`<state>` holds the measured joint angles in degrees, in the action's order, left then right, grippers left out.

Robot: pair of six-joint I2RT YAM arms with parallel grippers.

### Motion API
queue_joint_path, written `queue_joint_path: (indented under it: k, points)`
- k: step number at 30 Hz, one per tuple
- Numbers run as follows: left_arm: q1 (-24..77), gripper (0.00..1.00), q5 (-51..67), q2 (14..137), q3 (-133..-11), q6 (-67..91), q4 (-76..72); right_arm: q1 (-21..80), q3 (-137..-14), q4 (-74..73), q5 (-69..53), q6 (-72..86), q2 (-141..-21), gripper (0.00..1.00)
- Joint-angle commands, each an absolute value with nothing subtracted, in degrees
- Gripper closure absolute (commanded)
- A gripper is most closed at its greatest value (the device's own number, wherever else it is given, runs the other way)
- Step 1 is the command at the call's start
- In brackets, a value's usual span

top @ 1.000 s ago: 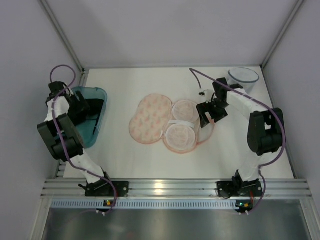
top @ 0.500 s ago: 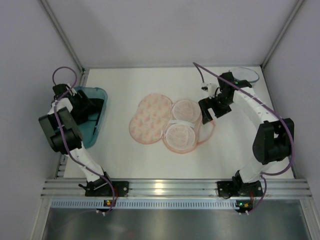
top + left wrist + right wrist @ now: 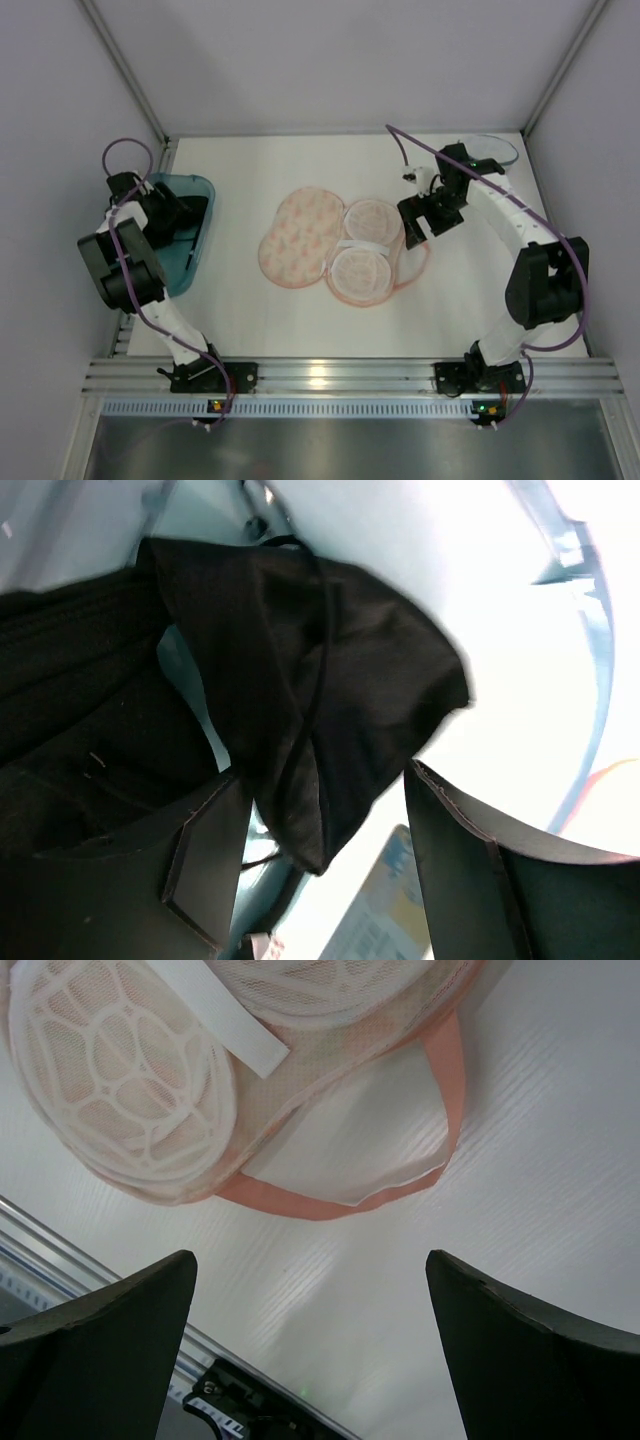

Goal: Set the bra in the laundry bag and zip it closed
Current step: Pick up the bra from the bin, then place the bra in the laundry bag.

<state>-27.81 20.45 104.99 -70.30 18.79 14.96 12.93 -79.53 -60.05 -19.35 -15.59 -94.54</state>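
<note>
Left gripper (image 3: 330,815), jaws apart, over the bra (image 3: 340,680) in the teal bin (image 3: 203,192) at 9 o'clock of the table (image 3: 250,320); blue-and-yellow label (image 3: 385,905) unreadable. Right gripper (image 3: 310,1300), jaws apart, at 3 o'clock of the laundry bag (image 3: 305,235), above its pink loop (image 3: 440,1130)

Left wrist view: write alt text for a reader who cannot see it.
A black fabric bra with a thin strap lies crumpled inside a teal plastic bin. The left gripper is open, with its two dark fingers on either side of the bra's lower fold.
</note>
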Motion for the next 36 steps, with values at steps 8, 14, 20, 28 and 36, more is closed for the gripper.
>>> queue_joint_path:
  k: [8,14,20,28,36]
  points:
    - [-27.42,0.63,22.49,110.04,-73.39,22.06,12.22,12.57,-81.21,-60.20,-20.21,-17.49,-92.99,0.01]
    - [-26.72,1.00,30.40,101.71,-74.00,18.82,12.22,12.22,-81.91,-59.94,-21.53,-17.84,-91.94,0.01]
    - [-26.10,1.00,39.37,85.37,-78.13,17.75,15.91,9.76,-82.70,-59.15,-26.10,-18.46,-90.88,0.01]
    - [-18.75,1.00,55.61,75.85,-81.56,24.77,15.91,5.89,-83.76,-58.89,-32.95,-18.72,-89.74,0.01]
    - [5.58,1.00,56.52,72.33,-74.72,26.54,16.00,3.26,-82.18,-58.97,-37.61,-18.37,-89.04,0.00]
